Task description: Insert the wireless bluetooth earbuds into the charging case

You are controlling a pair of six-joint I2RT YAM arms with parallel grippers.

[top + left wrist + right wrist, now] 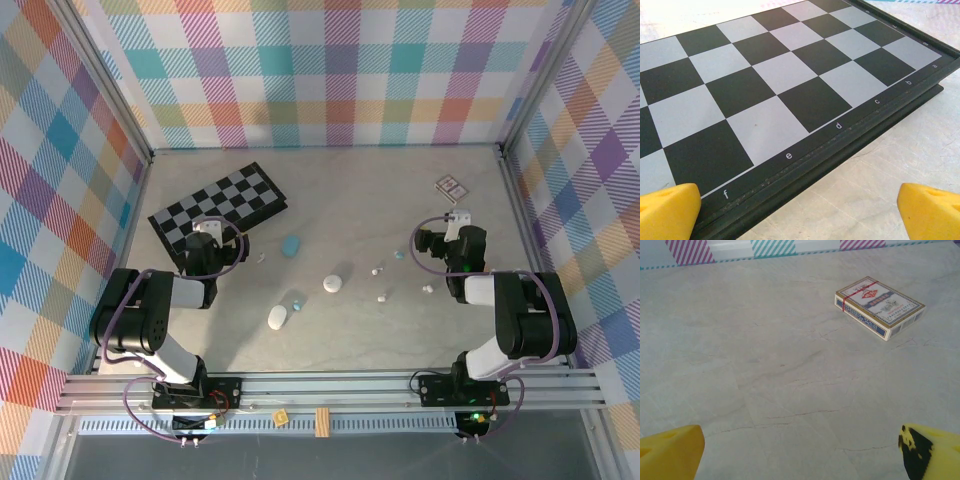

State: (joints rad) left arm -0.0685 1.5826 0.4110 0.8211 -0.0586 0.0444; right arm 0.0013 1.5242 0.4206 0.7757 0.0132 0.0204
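The left gripper (799,207) is held wide open and empty at the chessboard (790,75) edge. The right gripper (800,450) is likewise spread and empty, a card box (879,306) at one o'clock. The earbuds (381,297) are scattered mid-table (400,340), at eight o'clock from the right gripper.

left arm (150,305) folded, left jaws spread wide | right arm (520,320) folded, right jaws spread wide

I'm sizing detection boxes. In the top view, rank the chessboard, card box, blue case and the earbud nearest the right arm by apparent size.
1. chessboard
2. card box
3. blue case
4. earbud, by far the smallest
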